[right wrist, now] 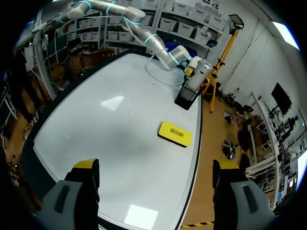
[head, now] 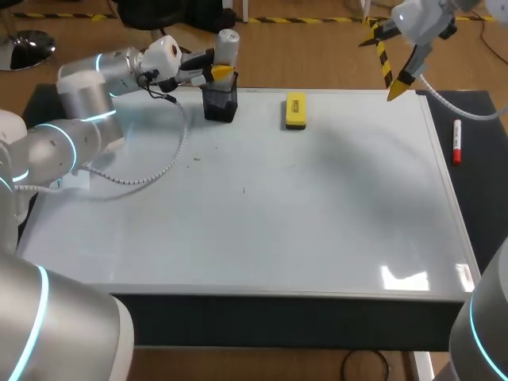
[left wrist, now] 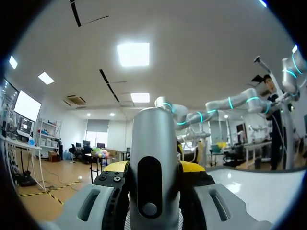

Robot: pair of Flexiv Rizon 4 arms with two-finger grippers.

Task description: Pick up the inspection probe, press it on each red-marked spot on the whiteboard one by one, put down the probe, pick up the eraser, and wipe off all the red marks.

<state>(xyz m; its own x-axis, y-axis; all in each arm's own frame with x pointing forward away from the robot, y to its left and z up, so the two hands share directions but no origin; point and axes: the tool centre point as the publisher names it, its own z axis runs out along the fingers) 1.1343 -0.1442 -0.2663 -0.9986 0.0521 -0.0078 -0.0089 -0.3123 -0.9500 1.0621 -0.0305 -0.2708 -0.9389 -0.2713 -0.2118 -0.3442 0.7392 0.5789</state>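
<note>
Print on the eraser [right wrist: 175, 133] illegible

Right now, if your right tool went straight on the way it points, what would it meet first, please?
Most likely the bare whiteboard, close by the yellow eraser. The right tool hangs open above it, nothing in between, though depth is unclear.

probe [head: 228, 44] silver | eraser [head: 295, 110] yellow | holder [head: 220, 104] black | whiteboard [head: 317, 206] white | marker [head: 456, 144] white, red cap

A black cup [head: 220, 104] stands well apart from what looks like a red marker [head: 456, 143].
</note>
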